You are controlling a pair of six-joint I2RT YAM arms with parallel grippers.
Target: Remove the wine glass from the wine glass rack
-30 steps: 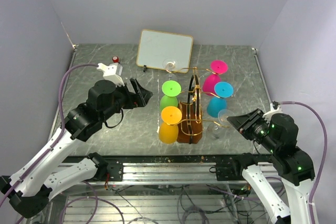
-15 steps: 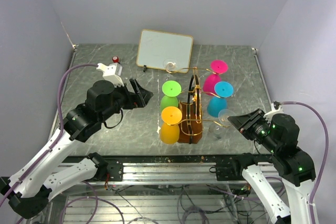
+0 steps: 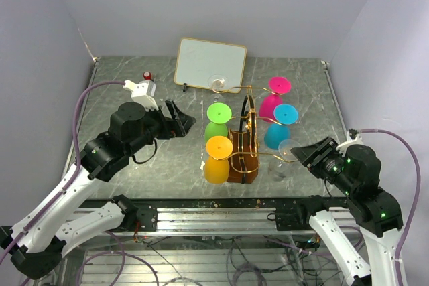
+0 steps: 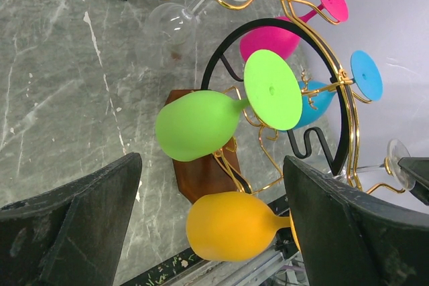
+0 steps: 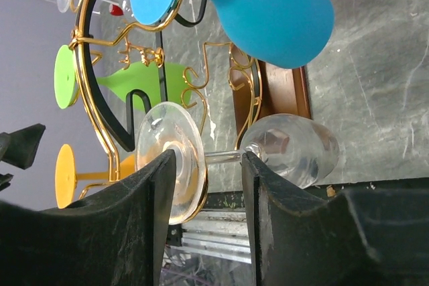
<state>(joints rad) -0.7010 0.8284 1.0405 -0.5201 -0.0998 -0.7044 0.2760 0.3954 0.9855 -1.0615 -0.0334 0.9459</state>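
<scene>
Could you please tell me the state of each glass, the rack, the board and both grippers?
Rack: upright.
Green glass: hanging.
Orange glass: hanging.
Pink glass: hanging.
Blue glass: hanging.
Far clear glass: hanging.
Near clear glass: hanging, not gripped.
Board: propped upright.
Left gripper: open.
Right gripper: open, at the near clear glass's stem.

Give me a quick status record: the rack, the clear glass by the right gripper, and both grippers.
rack: brown wooden violin-shaped wine glass rack with gold wire arms, upright
target: clear wine glass, hanging foot-up on the rack's near-right arm
right gripper: open, fingers flanking the clear glass's stem, no firm grip evident
left gripper: open, empty, left of the rack and apart from it
others hung: green glass, orange glass, pink glass, blue glass
</scene>
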